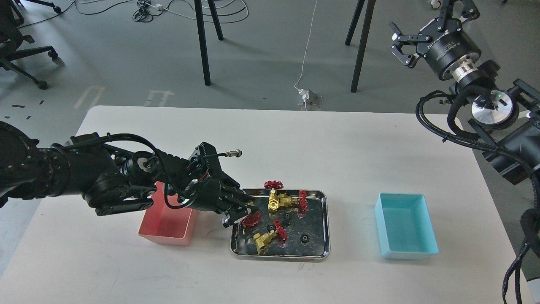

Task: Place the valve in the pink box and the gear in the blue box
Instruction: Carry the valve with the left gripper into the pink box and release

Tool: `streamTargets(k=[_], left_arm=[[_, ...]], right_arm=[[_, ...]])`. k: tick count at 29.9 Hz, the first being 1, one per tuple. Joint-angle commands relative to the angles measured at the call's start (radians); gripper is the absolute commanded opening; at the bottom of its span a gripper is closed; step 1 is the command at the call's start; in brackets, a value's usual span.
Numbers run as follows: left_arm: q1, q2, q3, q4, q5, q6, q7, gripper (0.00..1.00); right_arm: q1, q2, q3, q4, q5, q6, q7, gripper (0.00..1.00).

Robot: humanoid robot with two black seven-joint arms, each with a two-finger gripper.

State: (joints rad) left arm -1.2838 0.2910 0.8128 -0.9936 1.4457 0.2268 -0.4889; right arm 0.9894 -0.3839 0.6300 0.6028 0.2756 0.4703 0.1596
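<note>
Left gripper (247, 212) at valve (252, 219) handwheel, grip cannot be told.

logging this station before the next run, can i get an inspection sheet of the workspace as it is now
surface: white table, steel tray in the middle.
job's things: valves in the tray, two near its far edge, one near its near edge; at least three black gears in the tray; pink box left of the tray, blue box right of it, nothing seen inside.
clutter: nothing seen.
grippers: left gripper at a red handwheel in the tray's left end, grip cannot be told; right gripper raised off the table, open, empty.
cables: black cables on both arms; loose cables on the floor.
surroundings: grey floor, table legs, office chair.
</note>
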Motion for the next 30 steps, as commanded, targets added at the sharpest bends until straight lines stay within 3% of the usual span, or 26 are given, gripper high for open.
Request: streamTargets(k=[1,9,12,20,30], left_arm=[[-0.047,0.062,-0.055,-0.045,-0.002,0.002,0.000,0.07],[-0.187,0.348,-0.103,-0.273,-0.001,-0.004,0.000,0.08],[-0.190,0.450,-0.098,-0.306,0.030,-0.004,0.000,0.08],[-0.059,0.537,-0.106,-0.287,0.140,0.002,0.000,0.08],[-0.011,0.562,-0.103,-0.234,0.159,0.005,0.000,0.08]], right_arm=[[0.003,0.003,0.005,0.000,-0.001,-0.005,0.000,1.00],[0.130,0.034,0.036,0.000,0.001,-0.114,0.000,1.00],[0.185,0.045,0.034,0.000,0.001,-0.162,0.000,1.00],[0.196,0.054,0.036,0.000,0.001,-0.199,-0.002,1.00],[0.183,0.053,0.034,0.000,0.001,-0.191,-0.002,1.00]])
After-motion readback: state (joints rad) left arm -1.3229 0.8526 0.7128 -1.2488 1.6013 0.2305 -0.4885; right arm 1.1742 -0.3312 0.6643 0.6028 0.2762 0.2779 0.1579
